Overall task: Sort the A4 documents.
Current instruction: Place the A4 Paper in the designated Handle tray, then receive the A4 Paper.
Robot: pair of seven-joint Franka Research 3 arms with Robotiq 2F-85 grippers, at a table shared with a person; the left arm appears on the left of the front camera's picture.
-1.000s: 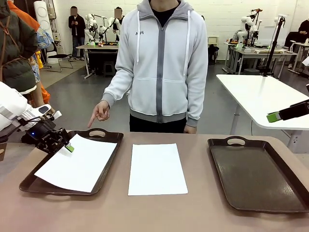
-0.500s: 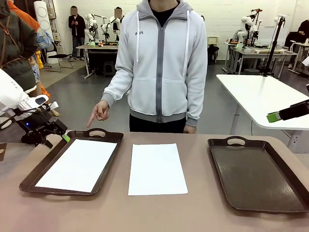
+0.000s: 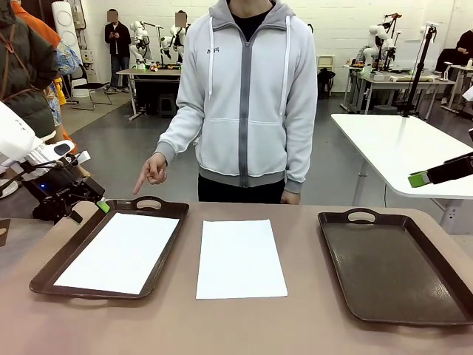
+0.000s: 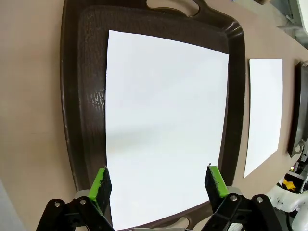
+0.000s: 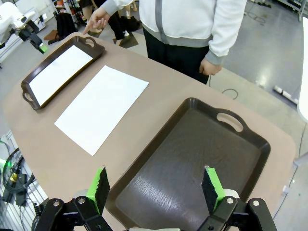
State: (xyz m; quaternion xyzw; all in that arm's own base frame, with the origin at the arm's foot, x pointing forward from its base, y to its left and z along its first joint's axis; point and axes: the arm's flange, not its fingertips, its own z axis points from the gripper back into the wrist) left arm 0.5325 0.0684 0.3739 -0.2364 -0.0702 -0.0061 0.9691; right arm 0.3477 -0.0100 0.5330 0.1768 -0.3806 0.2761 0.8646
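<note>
- Nearest us, one A4 sheet [image 3: 241, 258] lies flat on the bare table [image 3: 236, 329], between the two trays and touching neither.
- Beside it, the left tray [image 3: 68, 253] holds a second A4 sheet [image 3: 120, 251], which lies flat inside the rim and a little askew in our left wrist view.
- On the other side, the right tray [image 3: 392, 270] shows its dark brown floor, with its handle at the far end.
- Our left gripper [image 3: 92, 208] hangs by the left tray's far left corner, perhaps just outside the rim. Its fingers are spread wide and grip nothing.
- Our right gripper [image 5: 155, 185] hovers above the right tray, fingers likewise wide apart and unloaded.
- Farthest off, the person's hand [image 3: 153, 171] points a finger down toward the left tray's handle.
</note>
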